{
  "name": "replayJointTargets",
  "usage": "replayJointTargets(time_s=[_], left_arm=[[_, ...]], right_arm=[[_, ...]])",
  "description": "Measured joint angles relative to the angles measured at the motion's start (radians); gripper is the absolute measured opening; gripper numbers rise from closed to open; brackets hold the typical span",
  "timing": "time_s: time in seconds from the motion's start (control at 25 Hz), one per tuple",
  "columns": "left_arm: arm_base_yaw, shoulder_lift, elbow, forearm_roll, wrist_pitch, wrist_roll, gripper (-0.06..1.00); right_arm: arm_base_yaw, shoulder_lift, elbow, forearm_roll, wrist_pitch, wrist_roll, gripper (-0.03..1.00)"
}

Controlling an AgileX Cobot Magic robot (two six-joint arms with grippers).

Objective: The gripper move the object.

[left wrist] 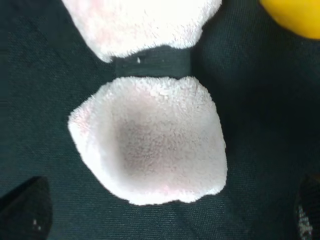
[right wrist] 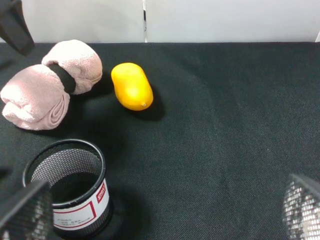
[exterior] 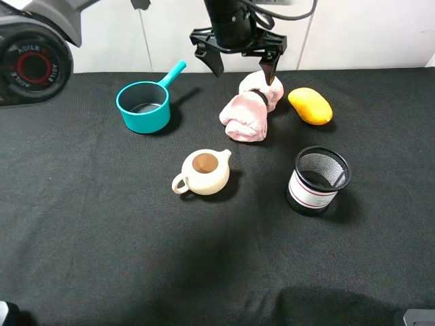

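The pale-pink rolled towel (exterior: pixel 250 109) with a black band (exterior: pixel 260 95) at its middle lies on the black cloth at the back centre. My left gripper (exterior: pixel 243 71) hangs well above its near end, jaws wide open and empty. In the left wrist view the towel (left wrist: pixel 150 145) fills the frame between the spread fingertips of the left gripper (left wrist: pixel 165 212). The right wrist view shows the towel (right wrist: pixel 45 85) far off. My right gripper (right wrist: pixel 162 210) is open and empty, back near the front of the table.
A yellow-orange fruit (exterior: pixel 310 105) lies right beside the towel. A cream teapot (exterior: pixel 204 172) stands in front of the towel. A black mesh cup (exterior: pixel 318 180) stands front right. A teal saucepan (exterior: pixel 144 105) stands to the left.
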Motion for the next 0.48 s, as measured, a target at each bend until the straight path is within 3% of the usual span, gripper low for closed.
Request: replayJointTargets(time_s=[0.32, 0.48], left_arm=[[0.02, -0.033, 0.0, 0.041, 0.0, 0.0, 0.96], [0.064, -0.086, 0.064, 0.044, 0.0, 0.003, 0.96]], right_arm=[[0.0, 0.0, 0.0, 0.002, 0.0, 0.0, 0.69], [0.0, 0.0, 0.0, 0.002, 0.0, 0.0, 0.69]])
